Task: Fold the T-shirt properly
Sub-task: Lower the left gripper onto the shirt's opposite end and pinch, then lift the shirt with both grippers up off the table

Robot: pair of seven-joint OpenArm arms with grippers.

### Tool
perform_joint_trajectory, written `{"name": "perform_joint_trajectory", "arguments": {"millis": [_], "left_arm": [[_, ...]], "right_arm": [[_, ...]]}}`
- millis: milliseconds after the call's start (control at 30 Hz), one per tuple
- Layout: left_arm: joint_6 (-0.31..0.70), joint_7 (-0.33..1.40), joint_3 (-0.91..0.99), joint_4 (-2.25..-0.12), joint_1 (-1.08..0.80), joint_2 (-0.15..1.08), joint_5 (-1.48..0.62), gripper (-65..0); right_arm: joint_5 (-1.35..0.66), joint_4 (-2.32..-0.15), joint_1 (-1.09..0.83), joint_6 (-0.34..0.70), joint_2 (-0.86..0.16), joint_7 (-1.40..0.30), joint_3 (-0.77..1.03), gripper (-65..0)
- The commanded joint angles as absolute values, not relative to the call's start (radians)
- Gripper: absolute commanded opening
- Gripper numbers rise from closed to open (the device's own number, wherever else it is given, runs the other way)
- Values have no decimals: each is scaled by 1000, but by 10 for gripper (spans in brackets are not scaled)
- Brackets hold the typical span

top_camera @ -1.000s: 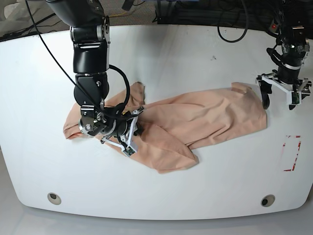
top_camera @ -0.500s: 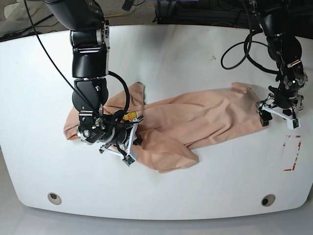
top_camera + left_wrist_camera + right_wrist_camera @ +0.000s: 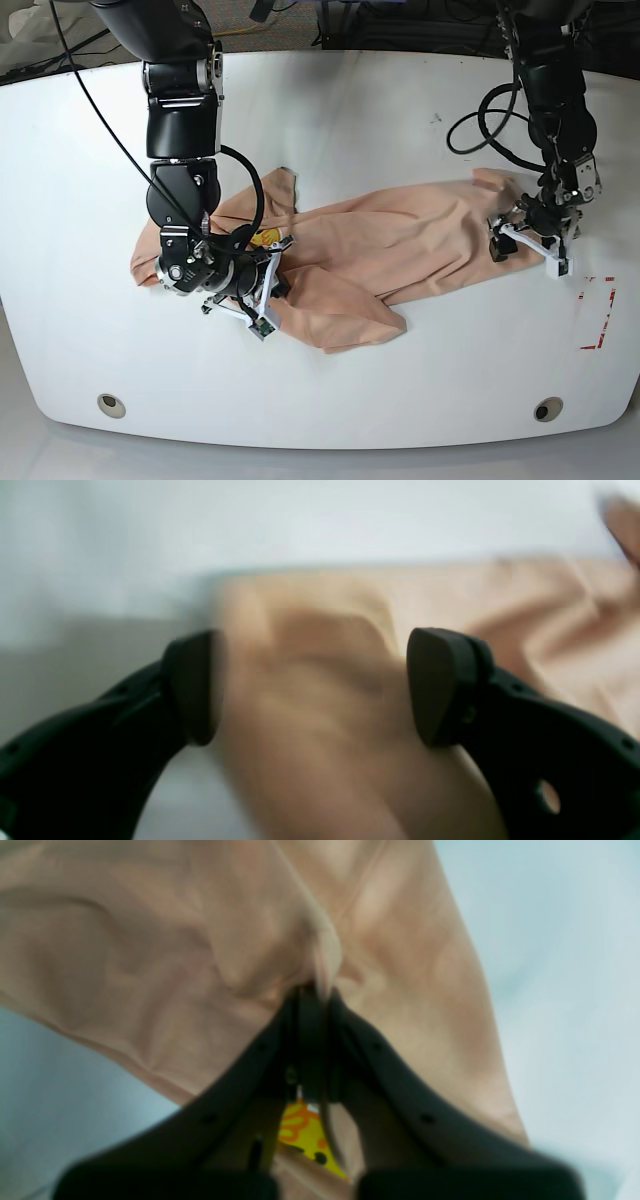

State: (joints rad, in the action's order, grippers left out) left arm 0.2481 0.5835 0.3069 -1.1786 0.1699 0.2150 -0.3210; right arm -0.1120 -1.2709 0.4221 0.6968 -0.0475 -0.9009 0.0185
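Wrist views, right gripper [image 3: 312,1005] pinching T-shirt [image 3: 150,955], left gripper [image 3: 310,685] spread wide

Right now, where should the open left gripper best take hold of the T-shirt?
Probably at the T-shirt's flat corner under the left gripper, coming from above: the cloth already lies between its open jaws there, while the right gripper pinches the other end.

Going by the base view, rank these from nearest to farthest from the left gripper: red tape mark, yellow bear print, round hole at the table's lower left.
1. Red tape mark, just beside the left gripper, toward the table's edge.
2. Yellow bear print, across the shirt.
3. Round hole, far corner.
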Motion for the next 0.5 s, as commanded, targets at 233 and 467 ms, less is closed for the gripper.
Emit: {"name": "perform_joint_trajectory", "arguments": {"millis": [233,467], "left_arm": [[246,634,302,-1188,193,186,-323,-368],[245,634,302,-1194,180,191,-323,-650]], "right_arm": [[-133,-1403,430,698,-50,-885,22,-650],[-128,-1457,415,698,-58,-885,24,-650]]}}
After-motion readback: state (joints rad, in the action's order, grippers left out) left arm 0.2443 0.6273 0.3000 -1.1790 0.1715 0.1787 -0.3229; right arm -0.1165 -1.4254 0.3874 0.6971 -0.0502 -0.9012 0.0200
